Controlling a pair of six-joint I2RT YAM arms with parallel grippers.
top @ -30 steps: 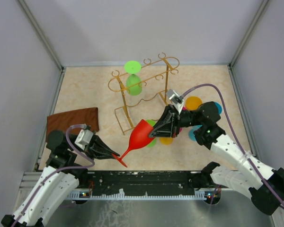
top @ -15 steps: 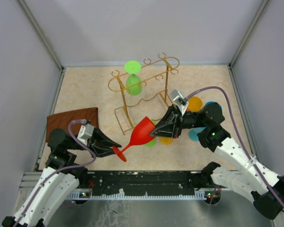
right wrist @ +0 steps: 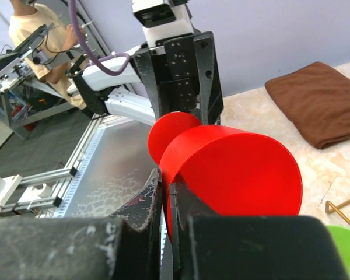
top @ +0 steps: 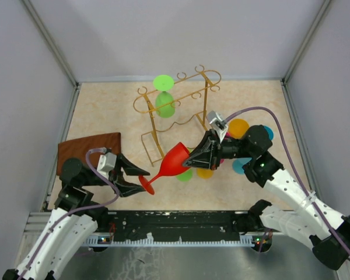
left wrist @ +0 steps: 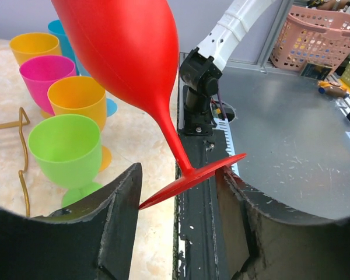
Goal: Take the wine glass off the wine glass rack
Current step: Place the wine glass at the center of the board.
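A red wine glass (top: 174, 162) is off the rack, tilted in the air with its foot (top: 147, 185) toward the left arm. My right gripper (top: 188, 164) is shut on the bowl's rim (right wrist: 176, 175). My left gripper (top: 142, 181) is open, its fingers on either side of the red foot (left wrist: 192, 181), which spans the gap. The gold wine glass rack (top: 181, 93) stands at the back. A green wine glass (top: 164, 104) hangs upside down from its left rail.
A brown cloth (top: 90, 150) lies at the left. Several coloured plastic cups (top: 239, 127) stand under and behind the right arm, among them a green one (left wrist: 64, 146). Grey walls close in three sides. A pink basket (left wrist: 324, 38) sits beyond the table.
My left gripper was shut on the red glass's foot and has opened. The foot has risen slightly while the right gripper keeps its grip on the rim.
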